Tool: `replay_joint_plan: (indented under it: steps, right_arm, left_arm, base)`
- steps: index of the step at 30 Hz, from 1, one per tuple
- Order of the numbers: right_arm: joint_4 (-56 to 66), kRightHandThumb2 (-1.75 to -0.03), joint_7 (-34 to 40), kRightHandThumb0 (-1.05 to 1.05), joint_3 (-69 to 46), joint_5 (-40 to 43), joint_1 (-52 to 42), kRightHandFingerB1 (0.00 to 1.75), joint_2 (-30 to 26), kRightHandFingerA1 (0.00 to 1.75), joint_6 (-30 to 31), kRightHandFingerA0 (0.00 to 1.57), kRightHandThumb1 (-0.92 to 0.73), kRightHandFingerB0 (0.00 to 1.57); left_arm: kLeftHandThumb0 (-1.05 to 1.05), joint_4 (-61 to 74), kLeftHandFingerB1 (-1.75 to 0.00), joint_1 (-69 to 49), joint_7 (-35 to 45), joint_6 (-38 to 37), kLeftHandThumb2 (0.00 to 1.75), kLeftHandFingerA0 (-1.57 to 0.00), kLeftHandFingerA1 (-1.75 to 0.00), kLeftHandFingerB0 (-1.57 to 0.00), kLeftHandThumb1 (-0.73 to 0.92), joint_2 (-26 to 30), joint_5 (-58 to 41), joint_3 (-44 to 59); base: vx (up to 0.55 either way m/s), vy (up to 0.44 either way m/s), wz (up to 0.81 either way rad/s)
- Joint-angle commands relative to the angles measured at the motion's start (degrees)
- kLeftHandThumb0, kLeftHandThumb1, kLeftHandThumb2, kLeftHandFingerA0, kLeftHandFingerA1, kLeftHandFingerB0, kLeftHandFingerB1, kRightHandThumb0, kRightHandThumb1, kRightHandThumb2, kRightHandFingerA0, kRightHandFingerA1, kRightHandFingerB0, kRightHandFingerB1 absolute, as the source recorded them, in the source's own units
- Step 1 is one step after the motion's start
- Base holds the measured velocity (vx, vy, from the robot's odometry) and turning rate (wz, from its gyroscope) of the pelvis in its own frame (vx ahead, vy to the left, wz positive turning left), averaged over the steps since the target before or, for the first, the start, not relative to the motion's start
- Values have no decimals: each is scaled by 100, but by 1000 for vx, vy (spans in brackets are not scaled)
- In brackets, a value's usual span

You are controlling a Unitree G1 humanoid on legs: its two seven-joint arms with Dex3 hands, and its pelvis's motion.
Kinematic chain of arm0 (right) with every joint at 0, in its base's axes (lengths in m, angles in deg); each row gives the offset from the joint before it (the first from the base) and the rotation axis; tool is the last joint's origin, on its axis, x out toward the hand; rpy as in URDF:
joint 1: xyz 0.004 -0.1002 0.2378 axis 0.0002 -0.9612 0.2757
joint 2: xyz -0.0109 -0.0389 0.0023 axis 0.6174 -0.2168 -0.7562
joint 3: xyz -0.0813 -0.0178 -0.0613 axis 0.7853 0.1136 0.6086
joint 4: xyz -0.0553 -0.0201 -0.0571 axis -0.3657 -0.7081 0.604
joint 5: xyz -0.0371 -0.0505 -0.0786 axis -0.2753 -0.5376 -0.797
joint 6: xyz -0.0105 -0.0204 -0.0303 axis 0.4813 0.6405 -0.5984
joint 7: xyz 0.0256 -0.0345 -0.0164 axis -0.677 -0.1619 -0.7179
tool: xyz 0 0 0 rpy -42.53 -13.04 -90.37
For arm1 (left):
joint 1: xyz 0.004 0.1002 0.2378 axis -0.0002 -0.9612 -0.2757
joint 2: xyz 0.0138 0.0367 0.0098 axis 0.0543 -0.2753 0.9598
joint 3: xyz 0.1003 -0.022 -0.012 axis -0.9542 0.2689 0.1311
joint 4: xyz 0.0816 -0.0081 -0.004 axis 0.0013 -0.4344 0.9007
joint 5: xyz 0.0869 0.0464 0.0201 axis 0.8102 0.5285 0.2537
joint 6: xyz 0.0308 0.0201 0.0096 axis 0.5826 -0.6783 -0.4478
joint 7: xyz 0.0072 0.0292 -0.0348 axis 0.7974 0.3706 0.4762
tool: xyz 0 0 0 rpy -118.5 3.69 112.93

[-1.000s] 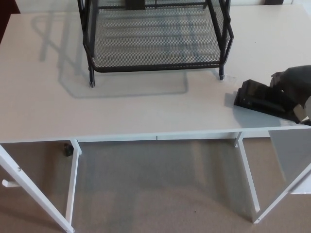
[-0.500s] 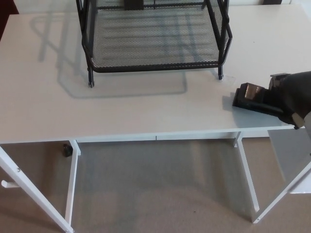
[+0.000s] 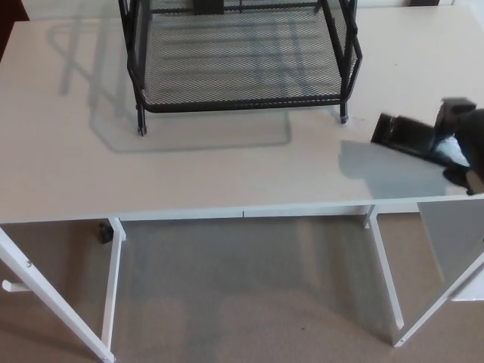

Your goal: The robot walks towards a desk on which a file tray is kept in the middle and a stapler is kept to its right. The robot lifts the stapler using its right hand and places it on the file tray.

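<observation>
You had the black, wedge-shaped stapler (image 3: 402, 134) over the right part of the white rectangular desk (image 3: 212, 178), close to its right edge and nearer the front edge than the back, with its nose pointing left. The black right hand (image 3: 463, 144) reached in past the right edge and was clamped on the stapler's rear end, with one of its thick fingers (image 3: 455, 109) standing above the body. A grey shadow (image 3: 386, 172) lay on the surface apart from the stapler, toward the front edge, so the stapler looked clear of the desk, not resting on it. The black wire-mesh file tray (image 3: 242, 101) stood in the middle of the desk toward the back edge, and its lower shelf held nothing. Its front right foot (image 3: 344, 119) was near the stapler's nose but not touching it. Below the front edge you could see the white desk legs (image 3: 112, 280), a small black wheel (image 3: 106, 233) and beige carpet (image 3: 249, 302)
</observation>
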Motion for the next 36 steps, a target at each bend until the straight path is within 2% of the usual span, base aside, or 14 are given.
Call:
replay_joint_plan:
  steps: [1,7,11,12,13,14,21,22,24,26,30,31,32,36]
  right_arm:
    - [858,-80,724,-19,-797,382,104,123,-288,138,-406,95,-59,84]
    - [1491,-89,599,-19,-1269,572,647,171,-268,175,-826,86,-62,63]
    - [1794,-93,313,-20,-1368,644,993,157,-173,175,-816,94,-58,73]
    - [1913,-88,108,-23,-1359,680,1085,105,-183,162,-800,97,-61,85]
    - [2018,-90,34,-22,-1356,697,1181,129,-126,168,-741,93,-61,80]
    - [2055,-96,-11,-15,-1334,709,1266,141,-105,168,-771,100,-59,78]
    - [2003,-103,-412,-21,-1044,734,1950,153,268,174,-842,92,-53,77]
    - [1937,-105,-445,-19,-974,686,2056,149,320,171,-850,95,-51,81]
    - [1709,-63,-821,-36,-756,582,2373,66,464,161,-619,95,-56,90]
    - [1641,-63,-944,-36,-697,594,2461,66,470,161,-595,95,-56,90]
    - [958,-61,-1516,-27,-211,346,3006,143,757,174,-211,85,-61,78]
    - [779,-89,-1697,-37,-95,267,3147,111,843,133,10,114,-46,89]
    - [570,-60,-1990,-36,-15,236,3338,70,991,170,339,83,-60,86]
    - [-182,-57,-2179,-37,170,216,3789,71,1308,165,724,84,-58,86]
  left_arm:
    - [-105,22,-93,-72,47,-343,133,-68,-106,-37,53,48,-12,75]
    - [-105,-12,-96,-7,40,-282,131,-68,-107,-42,53,18,-14,100]
    - [-105,20,-97,-31,41,-383,133,-70,-107,-43,54,38,94,8]
    - [-105,42,-77,-28,10,-357,141,-81,-115,0,41,40,114,-18]
    - [-105,55,-77,-33,13,-359,139,-86,-118,0,38,43,107,-23]
    - [-105,44,-97,-32,26,-371,133,-70,-106,-44,55,41,90,-12]
    - [-105,4,-99,24,27,-338,135,-70,-109,-45,54,11,59,15]
    - [-103,16,-78,20,43,-335,136,-88,-119,0,33,12,36,34]
    - [-105,10,-111,75,19,-222,121,-67,-117,-38,59,-7,7,64]
    - [-105,12,-111,82,8,-228,121,-67,-117,-38,59,-15,26,51]
    - [-105,79,-101,17,58,-357,135,-72,-110,-43,54,-4,57,9]
    - [-105,89,-100,16,51,-344,135,-73,-110,-43,54,-16,49,13]
    - [-105,88,-98,22,43,-340,134,-70,-108,-43,55,-32,37,24]
    - [-105,105,-97,40,35,-302,133,-69,-108,-43,55,-57,26,32]
  base:
    - [0,0,0]
    - [0,0,0]
    - [0,0,0]
    - [0,0,0]
    - [0,0,0]
    - [0,0,0]
    - [0,0,0]
    - [0,0,0]
    - [0,0,0]
    - [0,0,0]
    - [0,0,0]
    - [0,0,0]
    - [0,0,0]
    - [0,0,0]
